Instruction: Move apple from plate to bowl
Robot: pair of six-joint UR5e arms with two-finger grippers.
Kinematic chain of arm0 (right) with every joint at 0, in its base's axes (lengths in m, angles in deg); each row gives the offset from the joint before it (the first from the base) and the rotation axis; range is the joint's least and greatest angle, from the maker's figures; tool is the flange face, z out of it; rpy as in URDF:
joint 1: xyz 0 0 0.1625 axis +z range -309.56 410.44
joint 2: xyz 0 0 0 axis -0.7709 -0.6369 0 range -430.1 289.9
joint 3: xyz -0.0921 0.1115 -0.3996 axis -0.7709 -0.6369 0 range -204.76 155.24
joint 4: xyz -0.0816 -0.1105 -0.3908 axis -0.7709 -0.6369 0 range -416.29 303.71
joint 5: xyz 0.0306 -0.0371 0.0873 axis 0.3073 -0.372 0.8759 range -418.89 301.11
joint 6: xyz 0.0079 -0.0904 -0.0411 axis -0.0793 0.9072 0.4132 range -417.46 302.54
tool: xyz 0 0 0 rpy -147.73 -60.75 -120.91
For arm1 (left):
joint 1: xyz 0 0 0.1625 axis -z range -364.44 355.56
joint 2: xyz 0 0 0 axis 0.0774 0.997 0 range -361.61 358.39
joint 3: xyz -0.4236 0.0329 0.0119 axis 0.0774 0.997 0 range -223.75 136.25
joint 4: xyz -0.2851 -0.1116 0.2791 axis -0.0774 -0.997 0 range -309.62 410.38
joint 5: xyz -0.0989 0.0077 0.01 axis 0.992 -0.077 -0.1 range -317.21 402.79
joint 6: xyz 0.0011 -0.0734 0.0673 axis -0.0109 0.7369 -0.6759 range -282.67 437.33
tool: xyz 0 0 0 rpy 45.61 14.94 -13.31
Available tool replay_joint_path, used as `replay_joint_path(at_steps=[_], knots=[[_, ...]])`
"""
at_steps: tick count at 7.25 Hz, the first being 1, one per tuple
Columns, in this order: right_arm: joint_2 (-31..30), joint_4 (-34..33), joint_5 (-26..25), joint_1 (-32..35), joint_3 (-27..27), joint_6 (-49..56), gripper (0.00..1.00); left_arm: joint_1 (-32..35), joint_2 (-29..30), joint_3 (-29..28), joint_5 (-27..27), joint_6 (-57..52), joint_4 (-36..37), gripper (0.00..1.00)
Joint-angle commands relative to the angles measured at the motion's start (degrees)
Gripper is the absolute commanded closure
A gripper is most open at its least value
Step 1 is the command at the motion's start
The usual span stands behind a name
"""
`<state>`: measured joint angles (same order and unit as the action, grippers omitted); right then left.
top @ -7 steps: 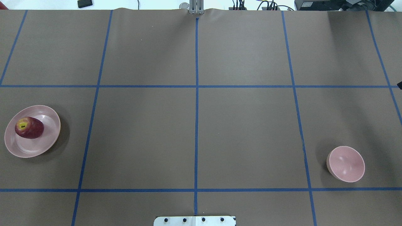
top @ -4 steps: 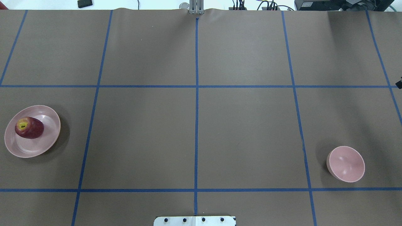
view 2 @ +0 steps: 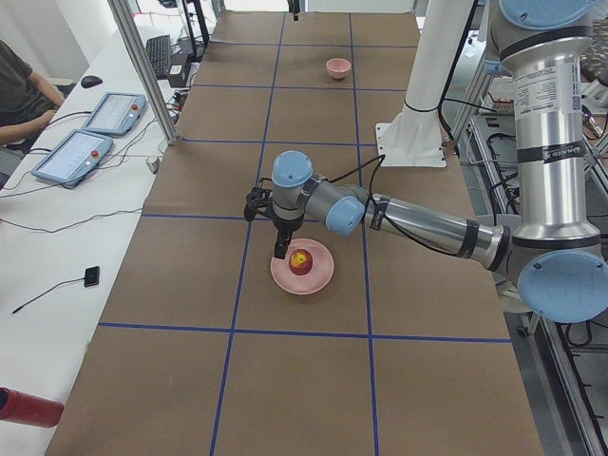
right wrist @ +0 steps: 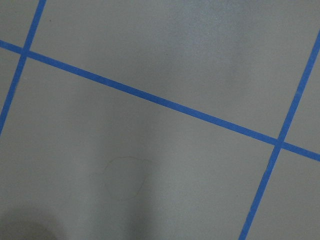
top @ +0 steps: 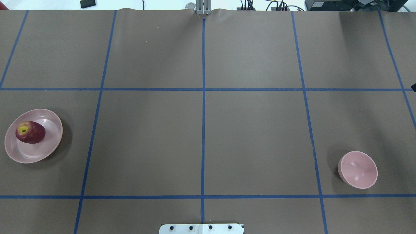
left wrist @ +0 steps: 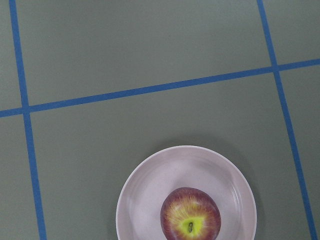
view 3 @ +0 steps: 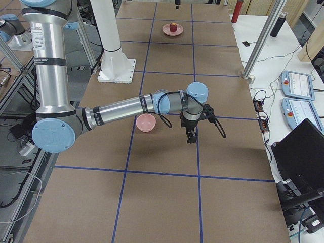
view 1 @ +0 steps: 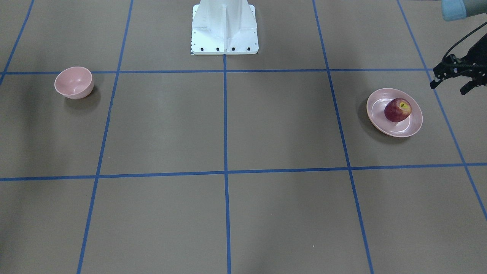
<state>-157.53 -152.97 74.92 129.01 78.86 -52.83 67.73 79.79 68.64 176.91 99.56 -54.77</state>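
The dark red apple (view 1: 397,110) lies on the pale pink plate (view 1: 395,131) at the table's left end; both also show in the overhead view, apple (top: 30,132) on plate (top: 35,156). My left gripper (view 1: 448,89) hovers open and empty above the table just beyond the plate's outer side. Its wrist view looks down on the apple (left wrist: 190,214). The small pink bowl (top: 357,169) stands empty at the right end. My right gripper (view 3: 191,136) hangs over the table beside the bowl (view 3: 146,122); I cannot tell whether it is open or shut.
The white robot pedestal (view 1: 224,26) stands at the table's near-robot edge. Blue tape lines divide the brown table cover. A side bench holds tablets (view 2: 85,133) with a seated operator, and an aluminium post (view 2: 142,66) stands at the table's edge.
A dark tip at the overhead view's right edge shifts slightly. The apple, plate and bowl have not moved.
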Motion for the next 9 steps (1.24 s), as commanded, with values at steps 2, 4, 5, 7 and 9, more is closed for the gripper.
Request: replay_joint_path(at_steps=[2, 4, 5, 7, 9], knots=[[-0.28, 0.27, 0.13, -0.34, 0.97, 0.3, 0.0, -0.01, 0.08, 0.02, 0.0, 0.09, -0.06, 0.02], [0.07, 0.18, 0.83, -0.43, 1.23, -0.84, 0.0, -0.01, 0.08, 0.02, -0.09, 0.09, -0.06, 0.02], [-0.54, 0.36, 0.92, -0.43, 1.49, -0.76, 0.0, -0.01, 0.16, 0.02, -0.09, 0.09, -0.06, 0.02], [-3.33, 0.36, 0.58, -5.14, 3.77, -0.84, 0.0, -0.09, 0.16, 0.11, -0.09, 0.09, -0.06, 0.02], [-7.9, 5.42, 1.62, -12.35, 8.24, -5.03, 0.0, -0.09, 0.16, 0.29, -0.09, 0.18, -0.06, 0.02]])
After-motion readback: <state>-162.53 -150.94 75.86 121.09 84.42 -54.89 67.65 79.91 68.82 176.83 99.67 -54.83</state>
